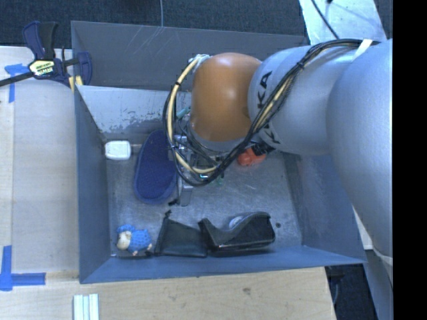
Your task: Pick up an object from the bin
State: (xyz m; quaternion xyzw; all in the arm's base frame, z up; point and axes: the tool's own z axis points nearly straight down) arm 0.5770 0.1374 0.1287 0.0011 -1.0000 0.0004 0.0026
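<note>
Pick from a bin, seen from above. The arm point(320, 105) enters from the right and its orange cover point(223, 95) and cables overhang the middle of the grey metal bin point(90, 199). The claw point(181, 196) projects below the cover, low over the bin floor and just beside the right-hand edge of a dark-blue oval pad point(153, 167). This pad lies flat in the left-centre of the bin and is the thing nearest the claw. Whether the claw touches it cannot be told. Whether the claw is spread or pressed together cannot be told either, since the wrist hides most of it.

Judged from this position, the step in hand is the final approach to a grasp. To do it well, the claw should be centred across the pad's narrow width rather than on its rim. It should close only once it is low enough to take the soft edge, and then lift straight up, clear of the sloping bin walls. A grip on the rim alone is likely to slip.

Contents, counted:
- one blue oval pad
- one small white block point(118, 150), near the left wall and close to the pad's upper end
- one orange-red thing point(249, 157), partly hidden under the arm
- two black things along the near wall: a flat folded piece point(177, 240) and a shoe-like piece point(243, 232), touching each other
- one small blue toy point(133, 240) in the near-left corner
</note>
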